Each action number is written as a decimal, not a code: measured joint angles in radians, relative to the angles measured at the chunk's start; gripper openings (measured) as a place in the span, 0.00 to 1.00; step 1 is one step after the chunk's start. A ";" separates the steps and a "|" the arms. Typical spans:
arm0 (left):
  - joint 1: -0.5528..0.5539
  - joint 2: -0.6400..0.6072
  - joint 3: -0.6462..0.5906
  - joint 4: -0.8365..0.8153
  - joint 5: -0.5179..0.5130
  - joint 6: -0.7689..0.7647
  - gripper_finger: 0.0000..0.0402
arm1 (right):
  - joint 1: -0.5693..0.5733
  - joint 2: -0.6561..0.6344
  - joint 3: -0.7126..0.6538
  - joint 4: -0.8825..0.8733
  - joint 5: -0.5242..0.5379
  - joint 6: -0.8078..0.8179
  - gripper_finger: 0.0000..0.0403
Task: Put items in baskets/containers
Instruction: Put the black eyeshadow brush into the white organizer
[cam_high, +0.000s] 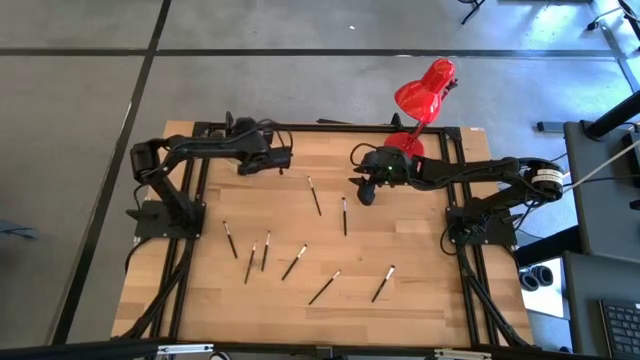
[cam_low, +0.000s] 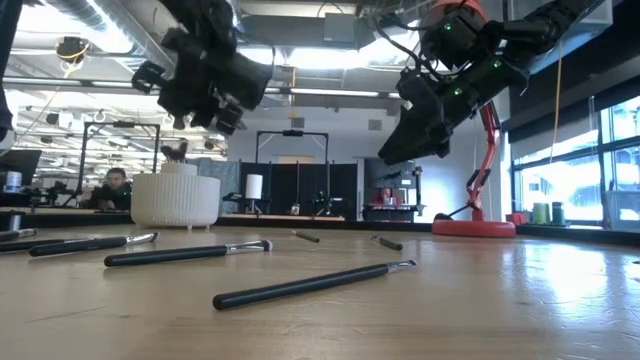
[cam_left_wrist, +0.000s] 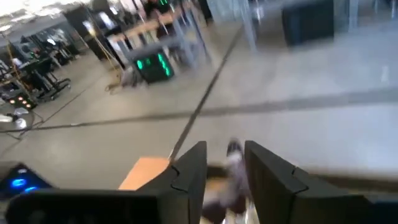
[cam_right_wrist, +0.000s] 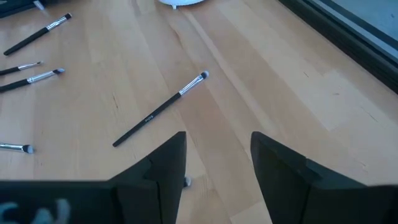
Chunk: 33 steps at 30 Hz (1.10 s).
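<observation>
The tabletop was pale wood with visible grain. The brushes had black handles and pale tips. The organiser was cream-white. The desk lamp was red.

Brushes lie scattered over the middle and front of the table. The cup stands near the back edge toward the left, the lamp at the back right corner, well apart.

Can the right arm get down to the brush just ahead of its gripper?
Probably yes: the right gripper hangs open above the brush, which lies alone on bare table.
</observation>
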 joint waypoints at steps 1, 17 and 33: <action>-0.006 -0.010 0.016 0.000 0.044 0.078 0.27 | 0.000 0.000 0.000 0.000 0.000 -0.001 0.44; -0.514 -0.048 0.106 0.022 0.577 0.137 0.28 | 0.000 0.000 0.000 -0.039 -0.015 0.007 0.44; -0.640 0.315 0.105 0.087 1.021 0.053 0.28 | 0.000 0.000 0.000 -0.018 -0.015 0.025 0.44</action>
